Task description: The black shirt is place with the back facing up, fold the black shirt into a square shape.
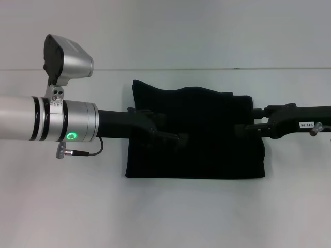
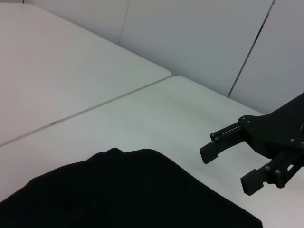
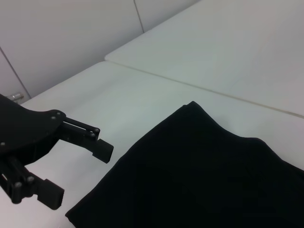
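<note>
- As it lies now, the black shirt (image 1: 199, 137) is a folded, roughly rectangular bundle spread flat on the white surface (image 1: 165, 217), near the middle of the head view, just nearer than a seam line that crosses the surface.
- Far edge of the cloth is wavy; near edge runs straight.
- Left gripper (image 1: 173, 135) reaches in from the left side, over the left half of the shirt. The right wrist view shows its jaws parted, with nothing between them.
- Right gripper (image 1: 243, 126) reaches in from the right, over the right part of the shirt. The left wrist view shows its jaws also spread apart, with nothing in them.
- Both grippers point toward each other with a bare stretch of shirt between them. Neither touches the cloth: both are held above it.
- Writing: a small white label on the right arm carries dark characters, too small to read. No lettering shows on the shirt's upward face.
- Green ring light (image 1: 71, 136) glows on the left arm's silver wrist section.
</note>
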